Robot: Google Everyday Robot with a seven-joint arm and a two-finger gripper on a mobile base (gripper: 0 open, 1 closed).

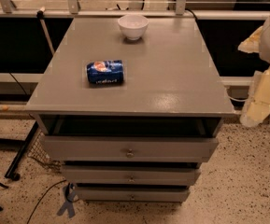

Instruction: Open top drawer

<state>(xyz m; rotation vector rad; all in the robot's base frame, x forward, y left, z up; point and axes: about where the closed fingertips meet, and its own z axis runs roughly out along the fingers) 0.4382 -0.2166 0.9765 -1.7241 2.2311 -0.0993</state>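
The grey cabinet stands in the middle of the camera view. Its top drawer is the widest front, with a small round metal knob at its centre. A dark gap shows between the tabletop edge and this front. Two narrower drawer fronts sit below it, each with a similar knob. My arm and gripper are at the right edge, beside the cabinet's right side, well away from the knob and touching nothing.
A blue crushed can lies on the tabletop left of centre. A white bowl stands near the back edge. Cables and a black stand leg lie on the speckled floor at the left. A rail runs behind the cabinet.
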